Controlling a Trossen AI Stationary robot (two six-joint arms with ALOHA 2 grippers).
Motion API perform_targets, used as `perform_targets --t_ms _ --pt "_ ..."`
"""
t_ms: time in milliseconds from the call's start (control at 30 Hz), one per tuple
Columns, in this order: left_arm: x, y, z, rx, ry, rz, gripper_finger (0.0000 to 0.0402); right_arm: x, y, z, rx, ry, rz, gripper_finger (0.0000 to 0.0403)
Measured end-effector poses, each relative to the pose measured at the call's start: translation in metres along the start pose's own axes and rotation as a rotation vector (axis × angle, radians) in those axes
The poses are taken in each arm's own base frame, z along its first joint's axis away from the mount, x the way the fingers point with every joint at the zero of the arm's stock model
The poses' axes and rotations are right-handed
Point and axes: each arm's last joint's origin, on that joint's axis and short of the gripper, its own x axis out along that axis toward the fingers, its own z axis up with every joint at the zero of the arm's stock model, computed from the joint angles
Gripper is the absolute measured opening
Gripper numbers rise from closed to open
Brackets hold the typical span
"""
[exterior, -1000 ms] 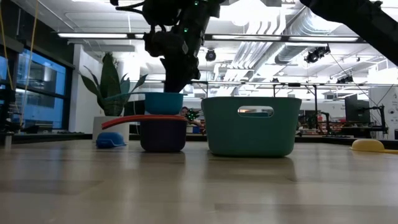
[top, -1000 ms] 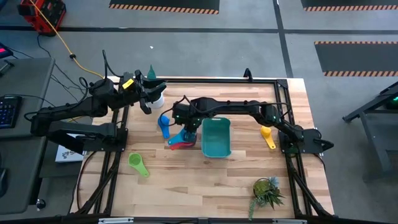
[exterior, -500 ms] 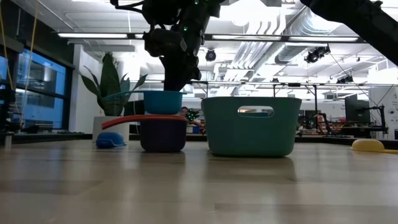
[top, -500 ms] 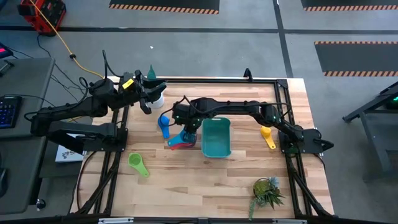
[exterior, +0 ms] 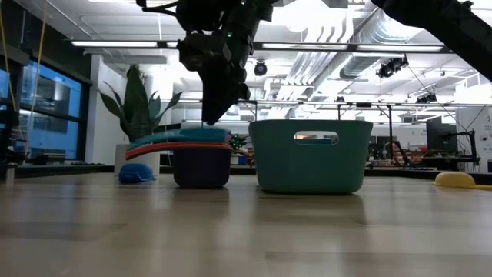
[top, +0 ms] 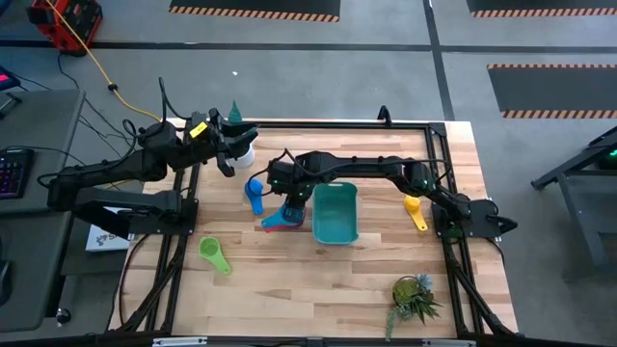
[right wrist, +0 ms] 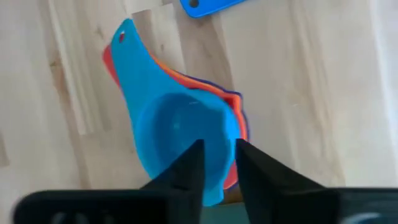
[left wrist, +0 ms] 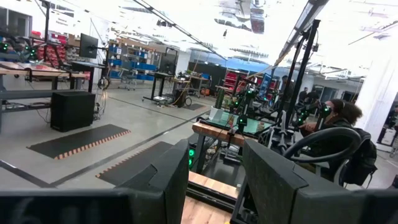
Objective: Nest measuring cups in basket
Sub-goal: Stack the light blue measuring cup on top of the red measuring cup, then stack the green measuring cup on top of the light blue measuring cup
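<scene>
A stack of measuring cups (top: 282, 220) stands on the table just left of the teal basket (top: 335, 234): a dark purple cup (exterior: 201, 169) at the bottom, then red and orange ones, with a light blue cup (right wrist: 180, 134) on top. My right gripper (right wrist: 219, 168) is over the stack, opening above the light blue cup. A blue cup (top: 254, 193), a green cup (top: 214, 253) and a yellow cup (top: 415, 212) lie apart on the table. My left gripper (left wrist: 214, 180) is open and empty at the table's far left, by a white pot (top: 243, 154). My right gripper has let go of the light blue cup's rim (right wrist: 232, 134), on the side away from the handle. The fingers come from above, pointing down. The cup sits nested in the stack, its handle (right wrist: 127, 56) lying over the red one.
The basket (exterior: 311, 154) stands close to the right of the stack. A small potted plant (top: 415, 297) lies near the table's front right. The white pot holds a green plant (exterior: 138, 104) behind the stack.
My right gripper has begun to open over the stack. The light blue cup, which hung just above the red cup, has sunk into the stack, and its handle now lies on the red handle.
</scene>
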Motion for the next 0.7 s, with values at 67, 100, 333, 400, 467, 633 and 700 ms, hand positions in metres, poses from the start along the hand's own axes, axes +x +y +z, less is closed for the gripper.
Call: perform_targets --t_ms 67,100,333,400,467,633,700 --pt "0.0 0.0 0.0 0.0 0.0 0.0 0.0142 0.0 -0.001 0.0 -0.005 -0.004 -0.025 0.0113" --pt "0.0 0.0 0.0 0.0 0.0 0.0 0.0142 0.0 -0.001 0.0 -0.012 -0.005 -0.027 0.0124" --pt "0.0 0.0 0.0 0.0 0.0 0.0 0.0142 -0.014 -0.009 0.001 -0.053 0.027 0.036 0.0162" --pt "0.0 0.0 0.0 0.0 0.0 0.0 0.0142 -0.023 -0.013 -0.003 -0.071 0.069 0.034 0.0163" --pt "0.0 0.0 0.0 0.0 0.001 0.0 0.0142 -0.031 -0.017 -0.009 -0.094 0.1 0.025 0.0163" --pt "-0.001 0.0 0.0 0.0 -0.001 0.0 0.0142 -0.05 -0.02 -0.029 -0.118 0.089 0.016 0.0163" --pt "-0.001 0.0 0.0 0.0 -0.001 -0.001 0.0142 -0.056 -0.022 -0.044 -0.094 0.051 0.016 0.0163"
